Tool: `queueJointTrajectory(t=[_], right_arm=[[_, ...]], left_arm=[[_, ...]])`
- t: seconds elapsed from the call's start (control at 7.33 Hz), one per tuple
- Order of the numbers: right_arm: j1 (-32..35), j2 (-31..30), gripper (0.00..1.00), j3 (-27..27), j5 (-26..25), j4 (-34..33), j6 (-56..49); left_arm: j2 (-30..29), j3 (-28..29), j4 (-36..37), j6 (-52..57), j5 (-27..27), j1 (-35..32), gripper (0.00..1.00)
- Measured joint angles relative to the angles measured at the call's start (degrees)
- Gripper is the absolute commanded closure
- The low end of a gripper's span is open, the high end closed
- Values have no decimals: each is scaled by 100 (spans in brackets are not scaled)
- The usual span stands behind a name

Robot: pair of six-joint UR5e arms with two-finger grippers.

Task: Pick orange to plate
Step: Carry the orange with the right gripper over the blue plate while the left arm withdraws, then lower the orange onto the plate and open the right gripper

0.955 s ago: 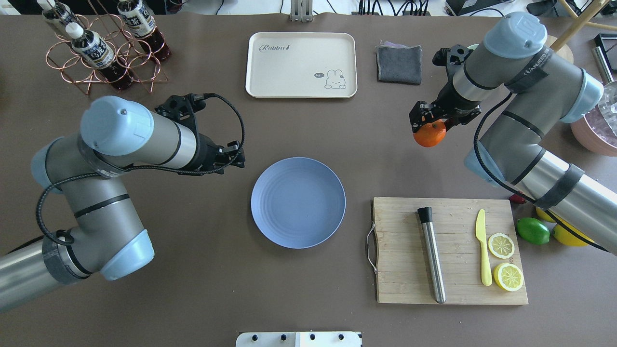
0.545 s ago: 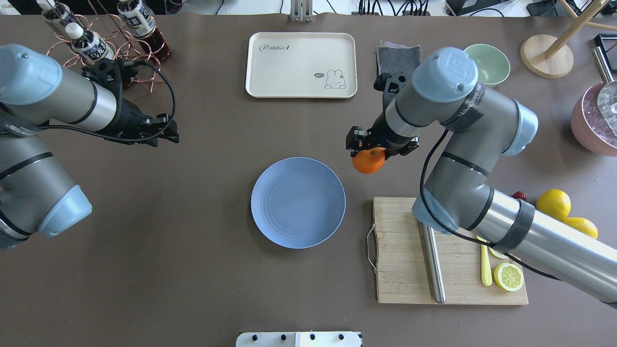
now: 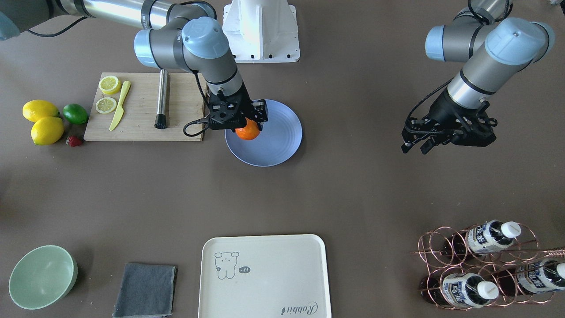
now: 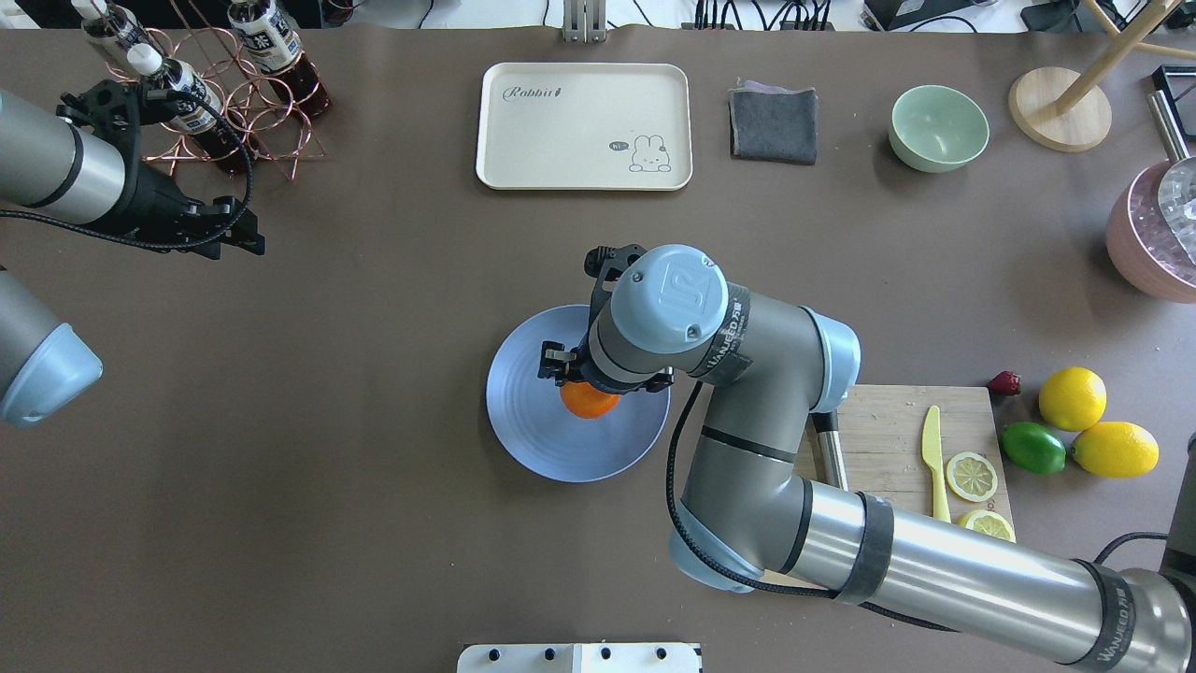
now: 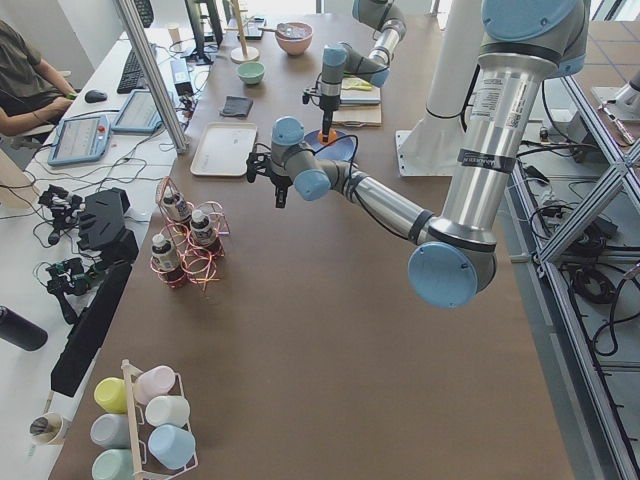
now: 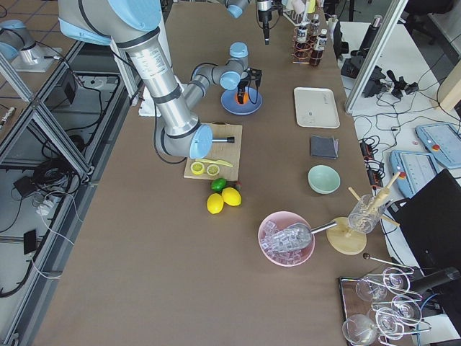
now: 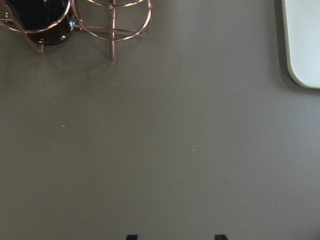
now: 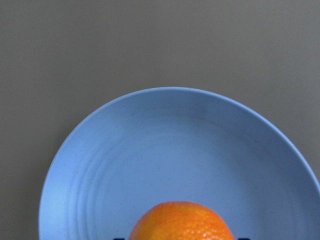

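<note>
The robot's right hand (image 3: pixel 245 124) is clenched on the orange (image 4: pixel 589 402), a small round bright-orange fruit, gripping it from above with a finger on either side. It holds the fruit over the plate (image 4: pixel 528 439), a round shallow light-blue dish with faint concentric rings at the middle of the brown worktop (image 4: pixel 374 523). In the overhead view the orange sits inside the plate's rim, a little right of its centre. The right wrist view shows the fruit low against the blue surface, with most of the dish bare beyond it. Whether the orange already touches the plate or hangs just above it cannot be told from these views. The robot's left hand (image 3: pixel 414 148) is released and empty, its fingers apart, well off to the left near the copper wire bottle rack (image 4: pixel 234 103) at the far-left corner. It takes no part in the step at hand. The wooden cutting board (image 4: pixel 878 421) lies just right of the plate, partly under the right arm, and the cream rectangular tray (image 4: pixel 584 126) lies on the far side. By my judgement the task is nearly finished: the pick-up and the carry are done. What is left is to settle the orange onto the plate if it is not down, spread the fingers and lift the right hand clear without nudging the fruit over the shallow rim.
</note>
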Motion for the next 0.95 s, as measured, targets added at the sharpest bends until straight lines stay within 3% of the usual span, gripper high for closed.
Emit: queueJointTrajectory(t=[0.14, 0.27, 0.41, 0.55, 0.68, 0.95], right_arm=[[-85, 85, 100, -123, -88, 21, 49], [-125, 130, 67, -196, -126, 33, 65], [-139, 149, 58, -230, -140, 29, 76], [-143, 157, 34, -256, -145, 11, 83], [-143, 157, 0, -300, -147, 9, 84], [-93, 157, 0, -348, -124, 21, 34]], left_arm=[[51, -8, -8, 15, -3, -20, 35], [91, -16, -14, 24, -4, -29, 35], [112, -20, -17, 31, -4, -31, 34], [128, -22, -18, 34, -6, -34, 32], [138, -25, -19, 36, -10, -34, 8], [143, -23, -15, 38, -12, -56, 2]])
